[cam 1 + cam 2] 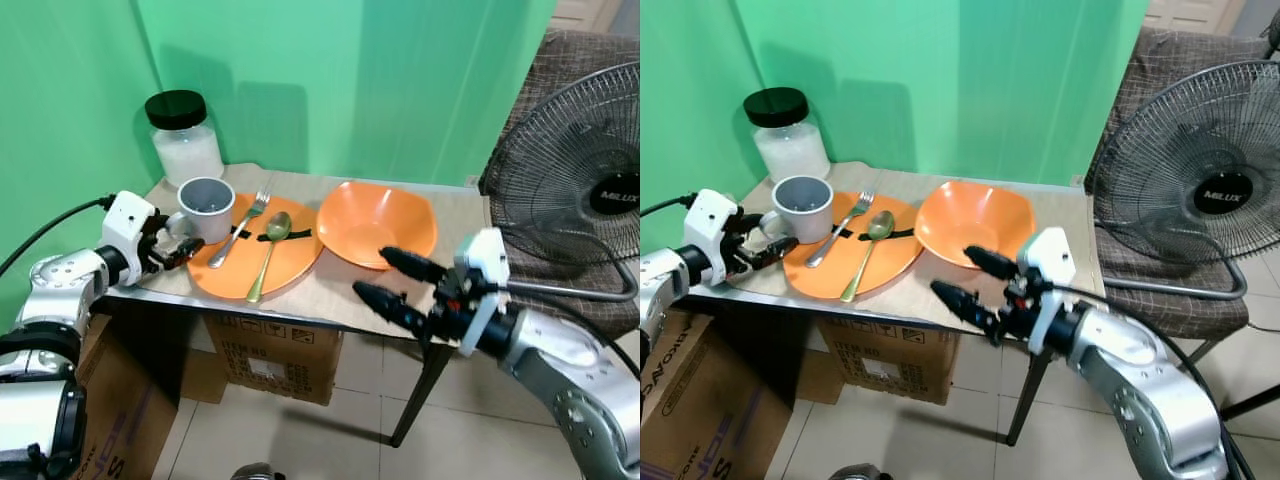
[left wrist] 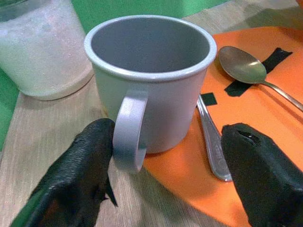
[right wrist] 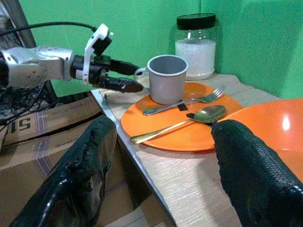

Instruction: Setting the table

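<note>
At bench's left edge my left gripper (image 2: 163, 156) stands wide around the grey mug (image 1: 206, 208) handle, mug half on the orange plate (image 1: 285, 262) | risk: I close off-centre, mug tips onto fork (image 1: 240, 231) | right gripper (image 1: 398, 280) wide, near bowl (image 1: 378, 222), may clip it

Grey mug (image 1: 804, 207) on orange plate (image 1: 853, 260) — left claw (image 1: 768, 240) at its handle

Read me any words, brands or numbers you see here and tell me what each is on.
"MILUX": badge at the hub of the fan.
Box under the table: printed label, too small to read.
Box by the left arm: large lettering, cut off, unreadable.
</note>
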Controlling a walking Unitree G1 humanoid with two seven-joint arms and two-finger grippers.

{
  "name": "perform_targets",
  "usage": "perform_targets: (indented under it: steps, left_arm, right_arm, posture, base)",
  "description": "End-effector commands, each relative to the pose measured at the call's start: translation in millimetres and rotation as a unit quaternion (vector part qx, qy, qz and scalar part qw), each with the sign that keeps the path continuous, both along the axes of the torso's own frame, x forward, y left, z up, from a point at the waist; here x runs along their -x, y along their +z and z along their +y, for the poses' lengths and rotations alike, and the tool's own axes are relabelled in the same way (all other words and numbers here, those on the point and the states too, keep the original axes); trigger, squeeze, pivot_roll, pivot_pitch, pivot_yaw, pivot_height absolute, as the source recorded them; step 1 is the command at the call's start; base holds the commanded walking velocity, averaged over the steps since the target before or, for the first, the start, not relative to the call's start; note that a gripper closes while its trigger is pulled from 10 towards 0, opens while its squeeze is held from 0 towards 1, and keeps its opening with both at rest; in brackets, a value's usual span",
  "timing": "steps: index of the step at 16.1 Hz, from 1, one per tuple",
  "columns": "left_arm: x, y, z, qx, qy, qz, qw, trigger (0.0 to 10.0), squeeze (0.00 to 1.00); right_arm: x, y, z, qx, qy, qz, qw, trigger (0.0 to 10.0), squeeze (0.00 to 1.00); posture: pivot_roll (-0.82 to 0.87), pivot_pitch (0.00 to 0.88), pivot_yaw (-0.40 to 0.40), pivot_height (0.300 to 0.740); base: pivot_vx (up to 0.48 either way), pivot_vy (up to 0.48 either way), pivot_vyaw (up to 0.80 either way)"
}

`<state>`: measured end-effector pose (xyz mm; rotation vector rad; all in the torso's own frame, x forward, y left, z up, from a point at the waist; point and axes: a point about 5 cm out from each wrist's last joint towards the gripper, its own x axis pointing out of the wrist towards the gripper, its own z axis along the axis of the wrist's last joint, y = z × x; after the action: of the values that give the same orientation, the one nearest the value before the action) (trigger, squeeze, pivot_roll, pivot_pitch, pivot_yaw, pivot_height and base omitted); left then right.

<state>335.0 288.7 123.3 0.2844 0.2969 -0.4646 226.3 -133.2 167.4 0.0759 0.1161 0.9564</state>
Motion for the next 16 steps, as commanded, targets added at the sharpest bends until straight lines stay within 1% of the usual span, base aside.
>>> perform_targets:
  steps: [1, 2, 7, 10, 12, 16]
  left_arm:
    - [-2.4, 5, 1.2, -0.014, -0.005, -0.004, 1.0, 1.7, 0.0]
    - [-2.7, 5, 0.0, -0.013, -0.01, -0.004, 1.0, 0.0, 0.0]
    - [-0.3, 1, -0.2, -0.013, -0.017, 0.002, 1.0, 0.0, 0.0]
    - [2.1, 1, 4.2, -0.013, -0.016, 0.001, 1.0, 0.0, 0.0]
    - [2.0, 2, 5.3, -0.016, -0.014, 0.0, 1.0, 0.0, 0.0]
    - [0.6, 3, 4.4, -0.022, -0.016, 0.001, 1.0, 0.0, 0.0]
  right_arm:
    - [1.9, 4, 1.1, 0.003, 0.009, -0.016, 1.0, 10.0, 0.0]
    - [2.4, 3, 1.8, 0.006, 0.012, -0.017, 1.0, 10.0, 0.0]
    - [3.9, 1, 5.1, 0.014, 0.032, -0.02, 0.999, 10.0, 0.0]
    - [9.6, -2, 7.0, 0.021, 0.075, -0.013, 0.997, 10.0, 0.0]
    - [11.4, -4, 7.1, 0.025, 0.092, -0.009, 0.995, 10.0, 0.0]
    - [12.6, -6, 7.2, 0.029, 0.103, -0.007, 0.994, 10.0, 0.0]
  posture:
    - [-0.02, 0.032, 0.032, 0.74]
    - [-0.02, 0.031, 0.032, 0.74]
    - [-0.01, 0.025, 0.026, 0.74]
    - [0.0, 0.019, 0.018, 0.74]
    - [0.0, 0.018, 0.018, 0.74]
    - [0.0, 0.014, 0.026, 0.74]
  base:
    - [0.0, 0.0, 0.0]
    - [0.0, 0.0, 0.0]
    - [0.0, 0.0, 0.0]
    - [0.0, 0.0, 0.0]
    - [0.0, 0.0, 0.0]
    - [0.0, 0.0, 0.0]
